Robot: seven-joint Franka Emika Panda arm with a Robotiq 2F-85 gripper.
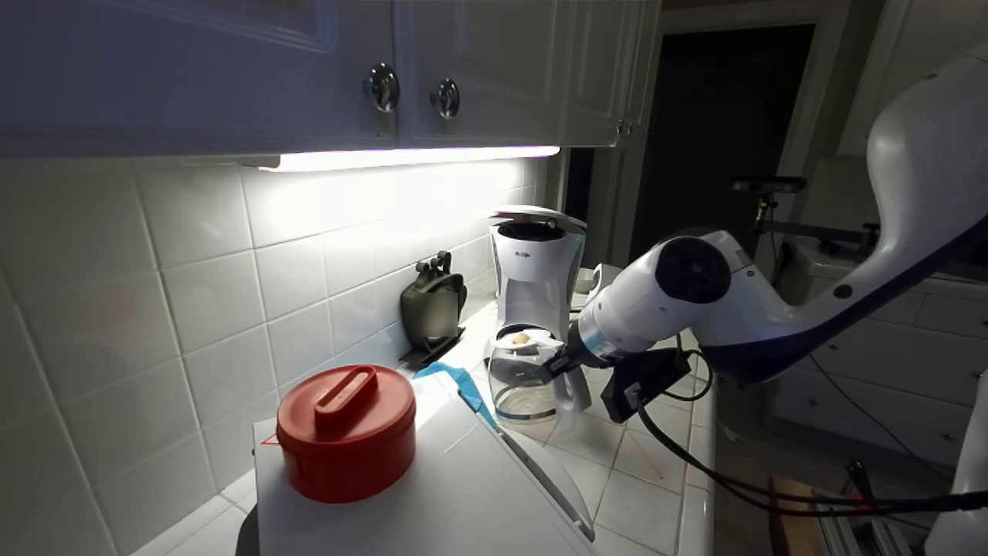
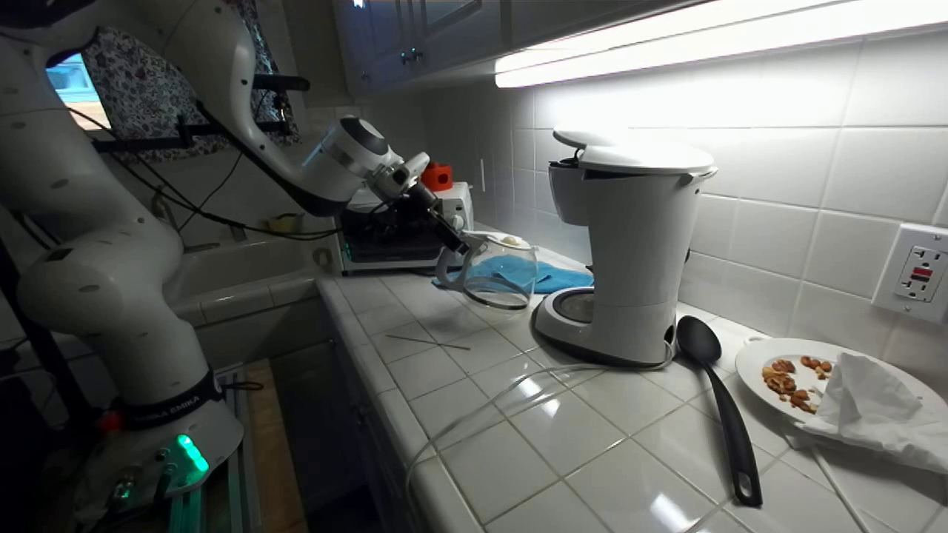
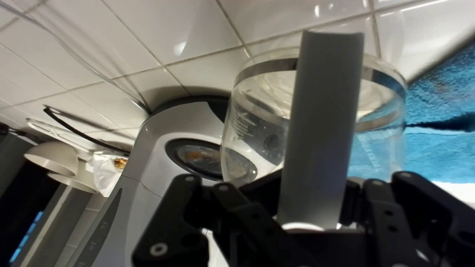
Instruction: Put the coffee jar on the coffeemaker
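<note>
The coffee jar (image 2: 512, 272) is a clear glass carafe with a pale rim and a grey handle (image 3: 326, 107). My gripper (image 3: 311, 196) is shut on that handle, one finger at either side of it. In both exterior views the jar looks upright, low over the tiles; whether its bottom touches them I cannot tell. Close by stands the white coffeemaker (image 2: 641, 255), its top lid raised a little. Its dark round plate (image 3: 198, 157) shows bare, partly seen through the glass. In an exterior view the fingertips partly cover the jar's handle side (image 1: 571, 386).
A blue cloth (image 2: 552, 275) lies behind the jar. A white appliance (image 1: 455, 479) carries a red lidded container (image 1: 347, 440). Beyond the coffeemaker are a black ladle (image 2: 729, 422) and a plate (image 2: 755, 363) of nuts. A cord (image 2: 481, 407) crosses the tiles. Cabinets (image 1: 478, 69) hang overhead.
</note>
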